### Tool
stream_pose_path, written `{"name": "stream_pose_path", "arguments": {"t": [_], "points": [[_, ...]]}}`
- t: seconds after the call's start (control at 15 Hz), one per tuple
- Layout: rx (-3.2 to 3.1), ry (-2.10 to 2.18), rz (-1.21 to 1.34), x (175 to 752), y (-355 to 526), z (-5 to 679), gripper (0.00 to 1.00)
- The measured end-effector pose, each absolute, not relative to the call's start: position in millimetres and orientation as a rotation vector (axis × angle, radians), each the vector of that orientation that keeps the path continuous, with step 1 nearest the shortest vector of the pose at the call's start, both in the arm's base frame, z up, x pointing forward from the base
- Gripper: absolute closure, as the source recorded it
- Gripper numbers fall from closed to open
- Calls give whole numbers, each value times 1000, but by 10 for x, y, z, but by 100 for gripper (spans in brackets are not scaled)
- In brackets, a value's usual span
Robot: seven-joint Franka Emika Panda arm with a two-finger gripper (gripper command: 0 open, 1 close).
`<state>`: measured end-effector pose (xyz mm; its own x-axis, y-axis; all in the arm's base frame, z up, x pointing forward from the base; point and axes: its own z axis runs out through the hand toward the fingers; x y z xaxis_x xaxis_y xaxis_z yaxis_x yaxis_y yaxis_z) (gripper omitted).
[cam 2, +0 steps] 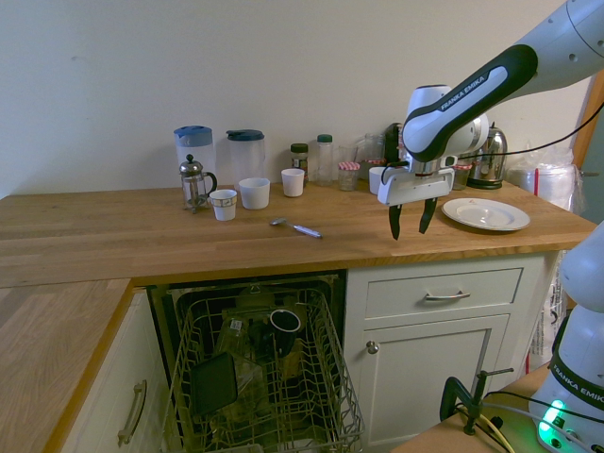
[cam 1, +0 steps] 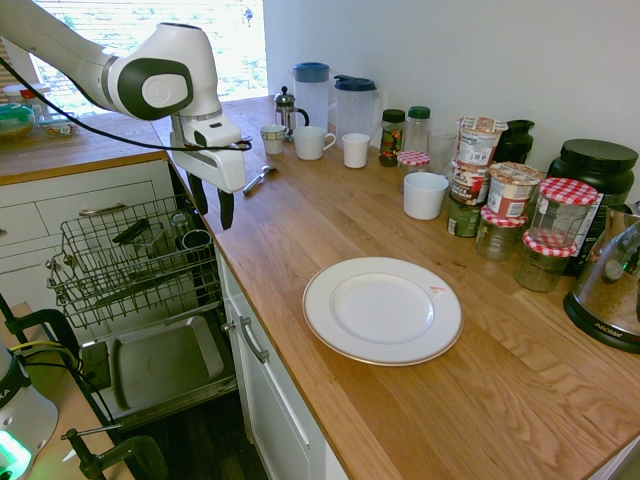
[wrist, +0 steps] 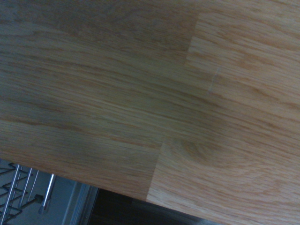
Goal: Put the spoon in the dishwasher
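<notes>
In the second exterior view, one spoon [cam 2: 296,227] lies at centre on the wooden counter [cam 2: 104,226], left of the gripper [cam 2: 411,235], apart from its two spread, empty fingers. One plate [cam 2: 486,214] sits at right; two blue-lidded pitchers [cam 2: 221,149], upper left; one dishwasher [cam 2: 260,368], below centre.

On the counter 1 round white plate [cam 1: 382,310], 1 slim silver metal spoon [cam 2: 297,228] and 1 glass-and-metal French press [cam 2: 195,186] are sitting — and 2 clear blue-lidded pitchers [cam 2: 194,149], 3 plain white cups [cam 2: 254,193], 1 patterned white cup [cam 2: 224,205], 1 silver-and-black kettle [cam 2: 489,159] and at least 4 glass jars with red-checked lids [cam 1: 545,262] are standing.
</notes>
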<state>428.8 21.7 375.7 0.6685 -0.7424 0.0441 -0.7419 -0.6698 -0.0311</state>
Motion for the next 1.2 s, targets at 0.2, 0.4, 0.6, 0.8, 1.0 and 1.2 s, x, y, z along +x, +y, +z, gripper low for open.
{"name": "stream_pose_path", "arguments": {"t": [0.2,0.4,0.6,0.8,1.0,1.2], "points": [[-2856,1281,-66,4281,205,3746,0],[-2855,1262,-99,4354,249,3820,0],[-2877,1193,-138,4622,441,3910,0],[-2927,1116,-217,5051,708,4047,0],[-2985,1017,-264,5550,1064,4118,0],[-3020,905,-295,5982,1479,4107,0]]}}
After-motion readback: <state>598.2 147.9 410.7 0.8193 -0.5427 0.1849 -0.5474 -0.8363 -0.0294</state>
